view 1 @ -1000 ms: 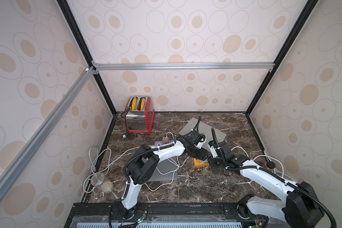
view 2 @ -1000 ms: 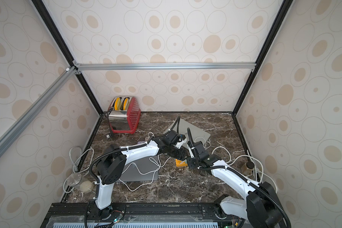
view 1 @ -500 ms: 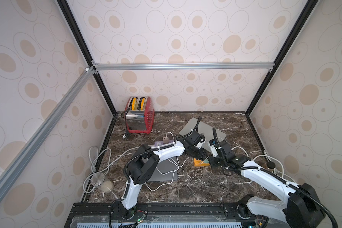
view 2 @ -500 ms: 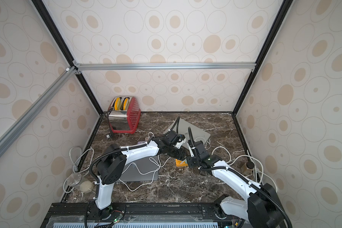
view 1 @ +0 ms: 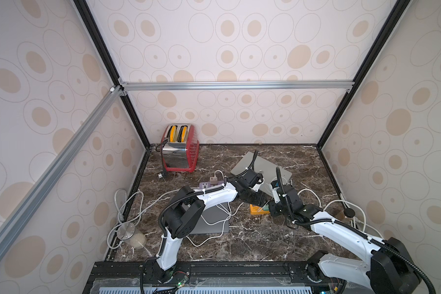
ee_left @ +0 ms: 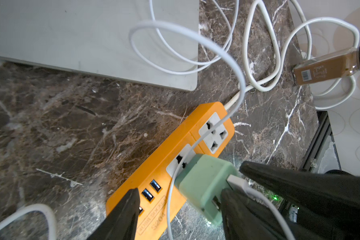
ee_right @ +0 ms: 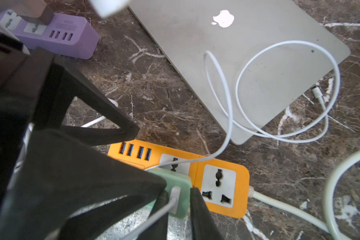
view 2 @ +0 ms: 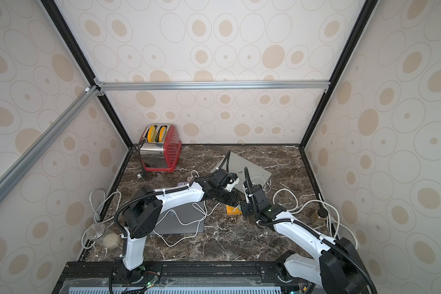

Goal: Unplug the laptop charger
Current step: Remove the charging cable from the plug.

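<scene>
Green charger [ee_left: 204, 182] sits within the right end effector [ee_right: 179, 199], whose jaws have narrowed over the last second but do not yet clench it. Left end effector [ee_left: 178, 192] stays spread, bracing the orange power strip [ee_left: 170, 145] beneath it; the charger appears still seated in its socket, so extraction appears still to come.

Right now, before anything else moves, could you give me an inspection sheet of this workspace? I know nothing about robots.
Surface: dark marble tabletop.
Job's things: green charger seated in orange power strip, beside silver laptop.
Clutter: red toaster, purple power strip, grey laptop, lidded jar, brown bottle.
Claws: left claw open, straddling strip and charger; right claw flanks charger, grip unclear.
Cables: white cable loops from charger over silver laptop; more cords lie around.
Surroundings: patterned walls, metal frame bars.
</scene>
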